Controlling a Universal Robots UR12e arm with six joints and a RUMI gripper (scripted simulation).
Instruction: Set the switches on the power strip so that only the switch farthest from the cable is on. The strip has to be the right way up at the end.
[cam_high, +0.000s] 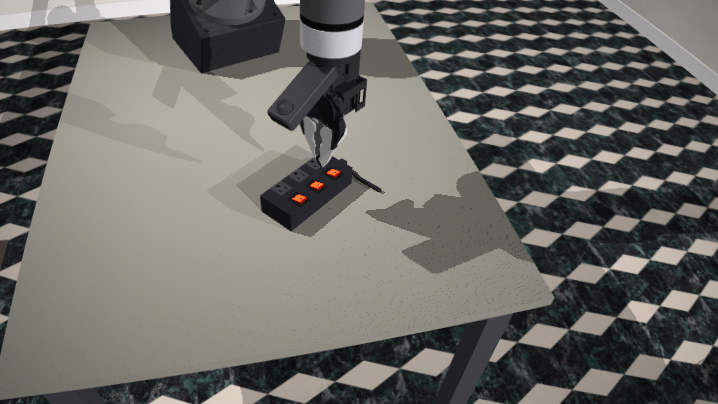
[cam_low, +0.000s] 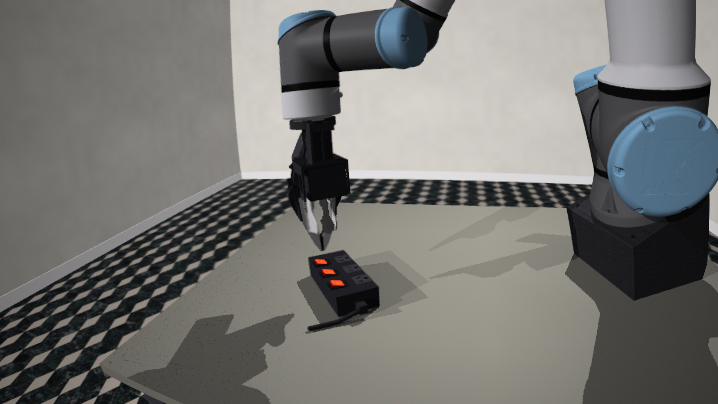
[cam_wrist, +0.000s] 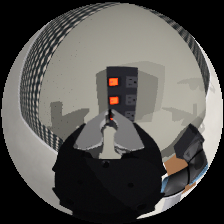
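A black power strip (cam_high: 306, 193) lies the right way up on the grey table, with three orange switches beside three sockets. Its cable (cam_high: 367, 183) leaves the right end. All three switches look the same bright orange. My gripper (cam_high: 321, 161) is shut and empty, and it points down a little above the cable end of the strip, near the switch closest to the cable (cam_high: 332, 172). In the exterior view the gripper (cam_low: 321, 247) hangs over the strip (cam_low: 343, 281), whose cable (cam_low: 333, 321) points toward the camera. In the wrist view the fingertips cover the nearest switch, and the strip (cam_wrist: 122, 92) runs away from them.
The robot's dark base block (cam_high: 225, 30) stands at the table's back edge; it also shows in the exterior view (cam_low: 637, 251). The table's right edge lies some way beyond the cable. The floor around the table is chequered.
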